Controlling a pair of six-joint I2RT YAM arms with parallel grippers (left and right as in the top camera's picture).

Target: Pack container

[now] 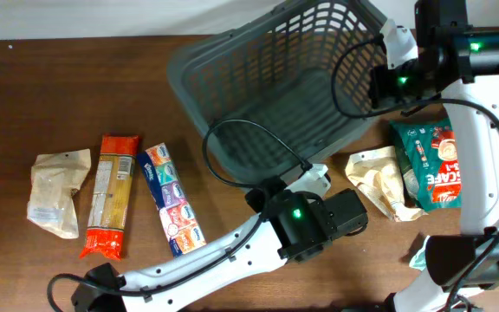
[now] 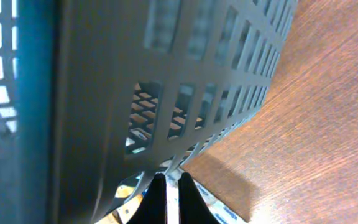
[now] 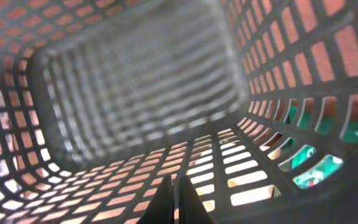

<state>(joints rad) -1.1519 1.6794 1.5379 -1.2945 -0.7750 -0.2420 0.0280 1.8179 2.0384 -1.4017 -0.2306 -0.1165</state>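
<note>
The container, a large dark grey lattice basket, sits tilted at the back middle of the table with its right end raised. My right gripper is at that raised rim. In the right wrist view its fingers are closed together over the lattice wall inside the basket, seemingly pinching a bar. My left gripper is at the basket's near left corner. In the left wrist view its fingers are shut, tips beside the outer wall, holding nothing.
A beige bag, an orange pasta packet and a tissue pack lie at the left. A crumpled beige packet and a green coffee packet lie at the right, under my right arm.
</note>
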